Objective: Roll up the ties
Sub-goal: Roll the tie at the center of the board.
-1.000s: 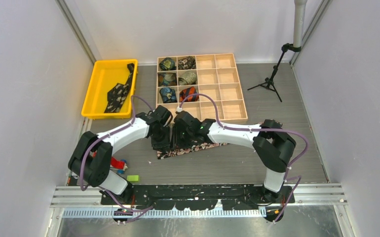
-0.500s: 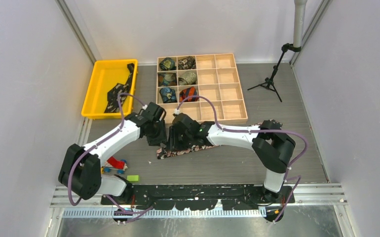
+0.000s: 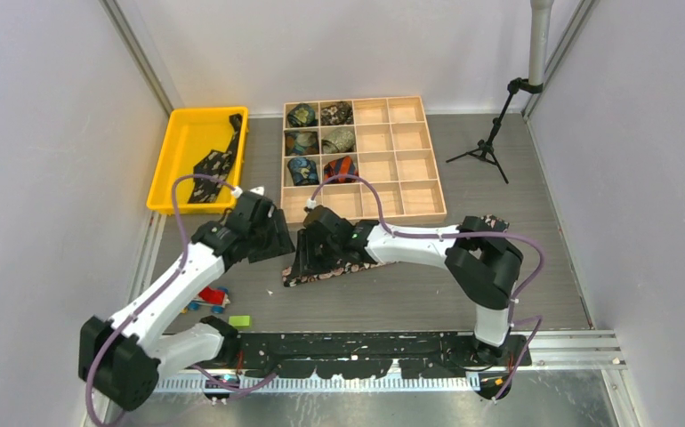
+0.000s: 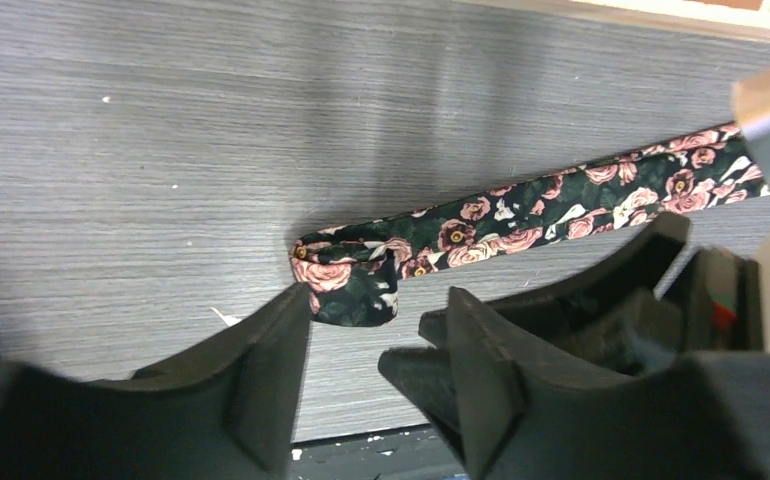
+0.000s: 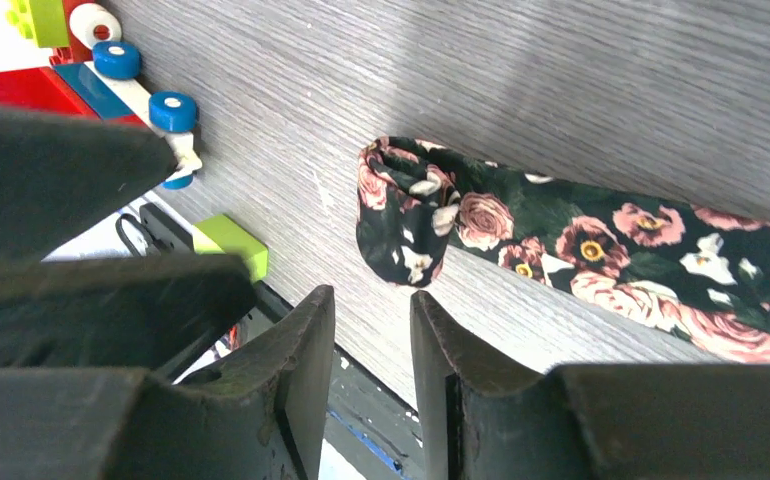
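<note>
Two tools low over the grey bench (image 3: pixel 428 302), both released and gripping nothing: left tool (image 4: pixel 379 300) spread wide, right tool (image 5: pixel 369 298) parted by a narrow gap. Just beyond both sets of fingertips lies the floral tie (image 4: pixel 521 215), flat on the bench, its near end folded over into a small loop. Farther back, dotted black tie (image 3: pixel 214 165) in the yellow tray (image 3: pixel 165 191); six rolled ties (image 3: pixel 339 140) in the left two columns of the wooden box (image 3: pixel 410 160).

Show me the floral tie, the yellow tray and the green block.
floral tie (image 4: pixel 351 288), left wrist view, on its folded-over end.
yellow tray (image 3: pixel 184 142), top external view, on its bare floor.
green block (image 5: pixel 229 244), right wrist view, on its top face.
</note>
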Motion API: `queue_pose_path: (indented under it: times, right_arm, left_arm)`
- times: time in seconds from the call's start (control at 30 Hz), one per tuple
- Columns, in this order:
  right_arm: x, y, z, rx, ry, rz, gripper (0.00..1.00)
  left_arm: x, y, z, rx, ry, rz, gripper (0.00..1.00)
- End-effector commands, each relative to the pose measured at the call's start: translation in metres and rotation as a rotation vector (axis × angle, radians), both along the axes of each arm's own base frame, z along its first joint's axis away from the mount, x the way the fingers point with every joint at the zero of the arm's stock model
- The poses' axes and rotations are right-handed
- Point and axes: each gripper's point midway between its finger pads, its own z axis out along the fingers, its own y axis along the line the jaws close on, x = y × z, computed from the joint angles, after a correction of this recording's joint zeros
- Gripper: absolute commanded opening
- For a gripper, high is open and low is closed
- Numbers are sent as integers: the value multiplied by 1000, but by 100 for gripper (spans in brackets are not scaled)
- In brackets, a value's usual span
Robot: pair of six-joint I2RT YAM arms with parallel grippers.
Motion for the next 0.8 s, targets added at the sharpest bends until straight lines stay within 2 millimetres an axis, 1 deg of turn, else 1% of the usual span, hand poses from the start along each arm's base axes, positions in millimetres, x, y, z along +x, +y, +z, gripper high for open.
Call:
queue_pose_path:
  times: [0.0,0.1,0.2,0.47,0.7,0.77]
  right_arm:
    - [8,16,10,25,-24,8,38]
    - [10,15,4,-8,-26,8,35]
    - [11,14,0,-21,-29,10,32]
    - [14,12,-8,-67,-40,18,25]
    - [22,7,-13,-93,-53,14,23]
    - [25,5,-15,-100,-54,13,23]
  left_arm:
    - [-7,21,8,19,-95,46,65]
    - [-13,33,7,42,-111,85,70]
    - [-20,37,2,38,-100,115,71]
    - [-29,27,-12,-43,-71,120,70]
    - [-36,27,-27,-43,-52,100,66]
    - [-35,26,-28,-49,-60,90,64]
